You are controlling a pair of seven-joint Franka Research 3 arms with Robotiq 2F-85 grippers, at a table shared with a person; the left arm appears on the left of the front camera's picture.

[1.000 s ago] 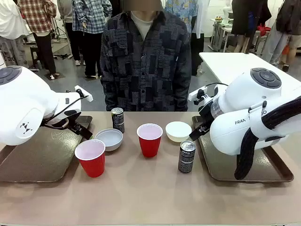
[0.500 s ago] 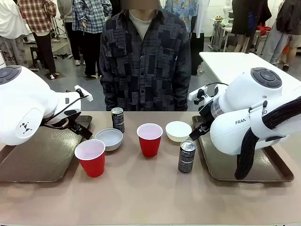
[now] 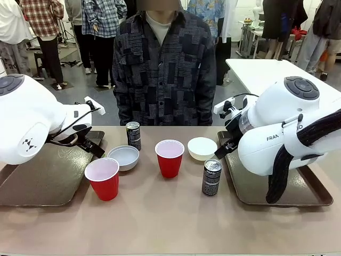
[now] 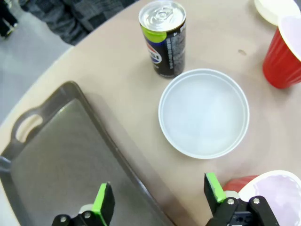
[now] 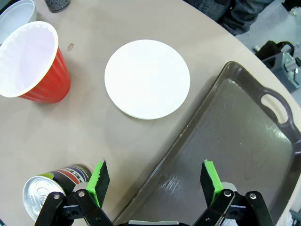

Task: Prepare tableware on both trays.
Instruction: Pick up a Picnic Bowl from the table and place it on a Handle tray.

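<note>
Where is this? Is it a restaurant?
Probably not; more likely a robot lab or demo hall. A left arm and right arm, both white robots, flank the table, people stand about behind, and another white table sits farther back.

Between the trays (image 3: 42, 181) stand cups (image 3: 169, 158), bowls (image 3: 123, 157) and cans (image 3: 211, 177).
</note>
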